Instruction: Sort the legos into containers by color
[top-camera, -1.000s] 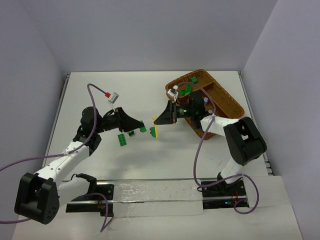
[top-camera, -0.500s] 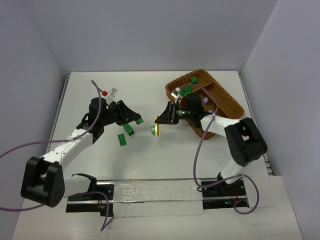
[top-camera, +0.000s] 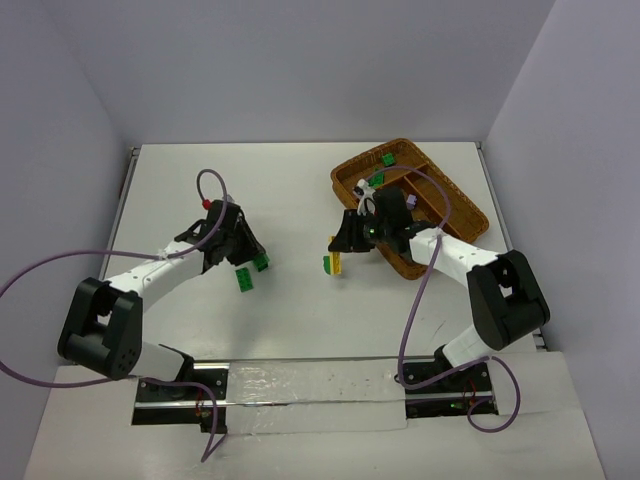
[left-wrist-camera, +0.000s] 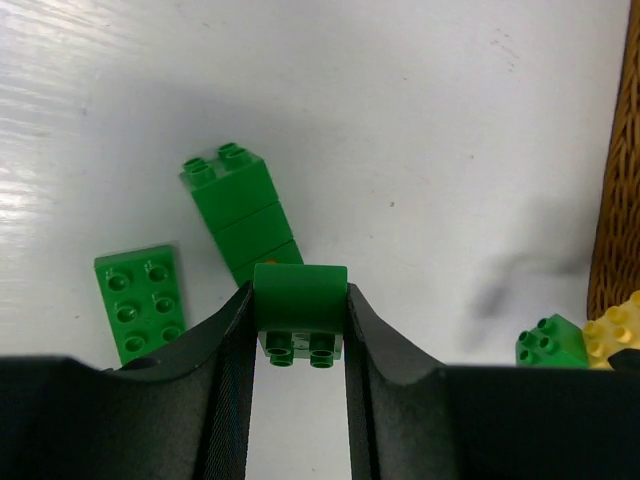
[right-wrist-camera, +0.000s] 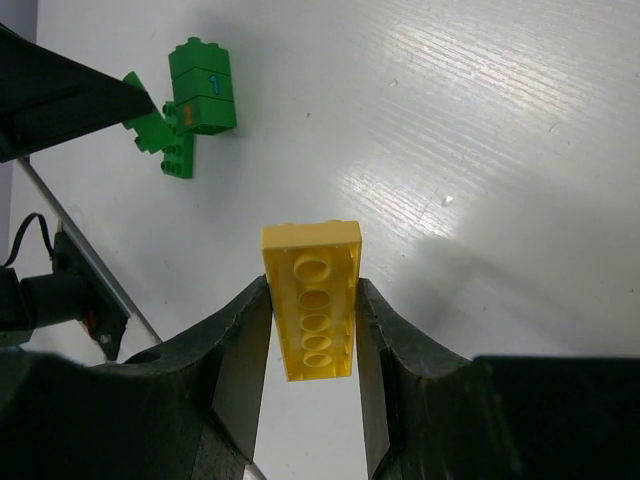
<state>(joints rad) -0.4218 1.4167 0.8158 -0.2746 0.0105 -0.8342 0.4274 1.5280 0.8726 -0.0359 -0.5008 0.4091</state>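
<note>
My left gripper (top-camera: 252, 256) is shut on a small green lego (left-wrist-camera: 300, 305) low over the table. In the left wrist view (left-wrist-camera: 298, 292) a tall green lego (left-wrist-camera: 238, 212) and a flat green plate (left-wrist-camera: 140, 302) lie just beyond it. My right gripper (top-camera: 340, 250) is shut on the long yellow lego (right-wrist-camera: 310, 298), held above the table left of the wicker tray (top-camera: 470, 208). A small green lego (top-camera: 327, 263) sits against the yellow one. Green legos (top-camera: 378, 180) and a lilac one (top-camera: 410, 201) lie in the tray's compartments.
The flat green plate (top-camera: 244, 279) lies on the table near the left gripper. Purple cables loop over both arms. The tray's woven edge (left-wrist-camera: 615, 190) shows at the right of the left wrist view. White walls border the table.
My left gripper has drawn back left and come down beside the loose green legos, still holding its green lego. My right gripper has moved right toward the tray with the yellow lego.
</note>
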